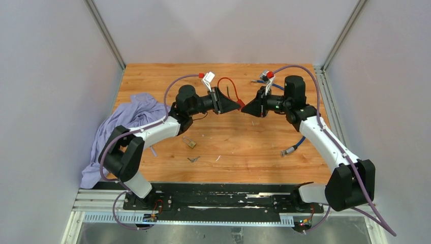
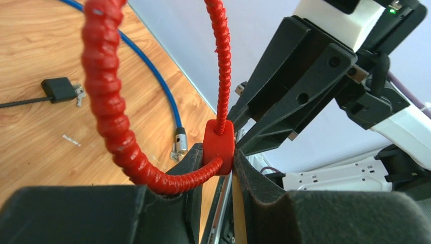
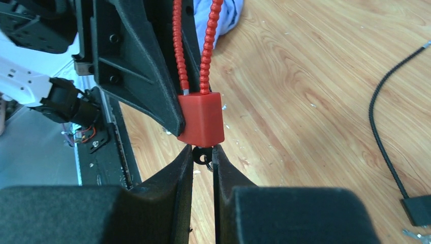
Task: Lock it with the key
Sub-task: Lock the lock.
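Observation:
A red cable lock hangs in the air over the middle of the table, its coiled loop (image 1: 227, 81) arching back. My left gripper (image 2: 218, 158) is shut on the red lock body (image 2: 219, 145), with the cable (image 2: 109, 109) curling out over the left finger. From the other side, my right gripper (image 3: 203, 155) is shut on the black head of the key (image 3: 202, 155). The key sticks out of the underside of the lock body (image 3: 202, 119). In the top view both grippers, left (image 1: 237, 105) and right (image 1: 246, 108), meet tip to tip.
On the table lie a brass padlock (image 1: 189, 142), a small bunch of keys (image 1: 193, 159), a blue cable lock (image 1: 295, 147) and a black cable lock (image 3: 417, 209). A blue cloth (image 1: 127, 122) is heaped at the left edge. Grey walls enclose three sides.

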Controlling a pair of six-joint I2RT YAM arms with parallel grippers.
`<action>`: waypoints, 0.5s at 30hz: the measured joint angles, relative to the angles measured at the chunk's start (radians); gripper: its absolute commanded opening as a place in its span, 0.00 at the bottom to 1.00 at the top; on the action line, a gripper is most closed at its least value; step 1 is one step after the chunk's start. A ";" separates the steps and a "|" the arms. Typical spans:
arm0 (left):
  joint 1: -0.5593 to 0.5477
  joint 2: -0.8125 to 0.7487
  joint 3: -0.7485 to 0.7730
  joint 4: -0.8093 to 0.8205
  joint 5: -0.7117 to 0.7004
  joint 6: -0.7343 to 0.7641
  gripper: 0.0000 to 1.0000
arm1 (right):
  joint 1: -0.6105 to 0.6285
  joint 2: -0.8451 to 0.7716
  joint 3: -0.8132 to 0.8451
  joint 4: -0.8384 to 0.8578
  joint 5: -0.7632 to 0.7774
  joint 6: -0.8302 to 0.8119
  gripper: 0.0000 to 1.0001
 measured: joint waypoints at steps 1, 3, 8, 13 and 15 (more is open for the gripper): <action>0.000 0.000 0.001 -0.012 -0.005 0.005 0.00 | 0.004 0.000 0.000 -0.009 0.018 -0.006 0.08; 0.001 0.000 0.005 -0.034 -0.013 0.012 0.00 | 0.009 0.000 0.000 -0.019 0.044 -0.014 0.17; 0.006 0.000 0.004 -0.051 -0.008 0.021 0.00 | 0.011 -0.004 0.000 -0.035 0.071 -0.042 0.36; 0.023 0.001 0.004 -0.047 0.010 0.021 0.00 | 0.002 -0.027 0.000 -0.032 0.064 -0.052 0.44; 0.023 0.001 0.004 -0.043 0.018 0.020 0.00 | -0.003 -0.030 0.000 -0.023 0.051 -0.048 0.47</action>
